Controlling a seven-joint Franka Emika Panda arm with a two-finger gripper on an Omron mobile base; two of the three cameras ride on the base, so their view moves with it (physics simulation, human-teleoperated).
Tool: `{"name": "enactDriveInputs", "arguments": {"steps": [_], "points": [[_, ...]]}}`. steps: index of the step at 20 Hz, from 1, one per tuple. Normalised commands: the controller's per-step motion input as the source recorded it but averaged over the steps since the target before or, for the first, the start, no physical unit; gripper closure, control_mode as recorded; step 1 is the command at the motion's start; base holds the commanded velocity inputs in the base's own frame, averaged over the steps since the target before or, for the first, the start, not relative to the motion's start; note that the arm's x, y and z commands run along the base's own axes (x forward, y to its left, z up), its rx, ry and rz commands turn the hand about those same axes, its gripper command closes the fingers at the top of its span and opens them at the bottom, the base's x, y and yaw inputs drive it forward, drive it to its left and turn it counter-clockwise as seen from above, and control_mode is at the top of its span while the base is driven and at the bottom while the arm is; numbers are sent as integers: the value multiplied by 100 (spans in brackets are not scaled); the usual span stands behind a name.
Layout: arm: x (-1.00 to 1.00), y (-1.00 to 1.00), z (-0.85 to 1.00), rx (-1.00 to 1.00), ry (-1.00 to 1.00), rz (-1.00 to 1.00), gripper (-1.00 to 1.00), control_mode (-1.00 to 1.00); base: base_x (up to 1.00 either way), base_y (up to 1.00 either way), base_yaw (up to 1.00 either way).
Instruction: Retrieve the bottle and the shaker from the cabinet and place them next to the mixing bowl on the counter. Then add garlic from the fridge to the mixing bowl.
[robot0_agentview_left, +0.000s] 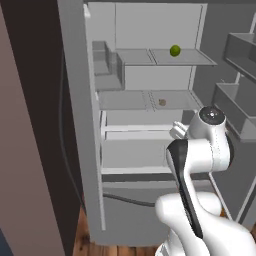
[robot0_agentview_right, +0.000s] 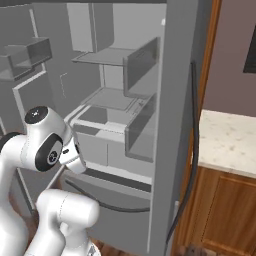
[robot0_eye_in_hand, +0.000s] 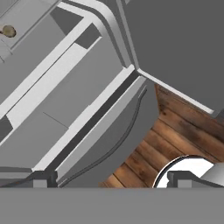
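Fridge (robot0_agentview_left: 145, 150) stands open for the garlic (robot0_agentview_left: 162, 102), on a shelf above the claw (robot0_eye_in_hand: 109, 179); claw apart, empty.

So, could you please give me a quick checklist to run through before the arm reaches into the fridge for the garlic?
1. Fridge door open: ok.
2. Garlic located, small tan thing on the middle glass shelf: ok.
3. Not mistaken for the green fruit one shelf up: ok.
4. Claw empty: ok, nothing between its tips.
5. Claw open wide enough: ok, tips far apart.
6. Claw aimed at garlic: not ok, it points down at the fridge's lower part and floor.
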Motion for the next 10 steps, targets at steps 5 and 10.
{"name": "enactDriveInputs", "arguments": {"steps": [5,10], "points": [[0,0,0,0,0,0,-100,100,37,27,-12],[0,0,0,0,0,0,-100,100,26,29,-13]]}}
